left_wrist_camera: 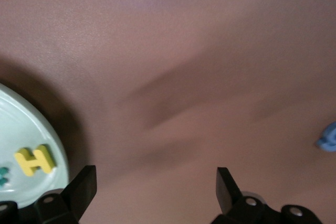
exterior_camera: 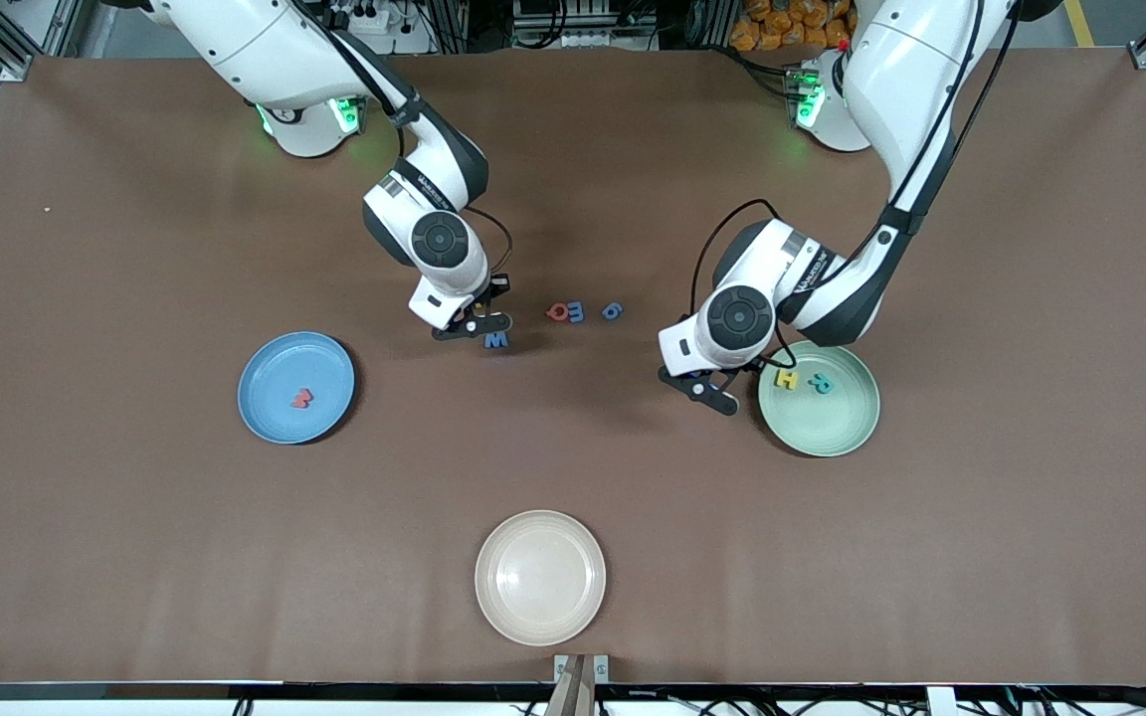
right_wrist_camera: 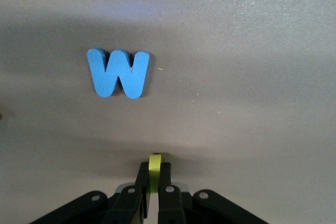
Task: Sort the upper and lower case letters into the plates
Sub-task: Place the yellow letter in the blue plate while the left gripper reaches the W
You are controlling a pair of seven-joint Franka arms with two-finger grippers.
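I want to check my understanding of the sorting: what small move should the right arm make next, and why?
Probably lift straight up. The right gripper is shut on a small yellow letter low over the table beside the blue W, so it must clear the table before carrying. The left gripper hangs open beside the green plate, holding nothing.

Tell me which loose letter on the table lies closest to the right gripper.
The blue W, just beside the right gripper. The red letter and two other blue letters lie farther toward the left arm's end.
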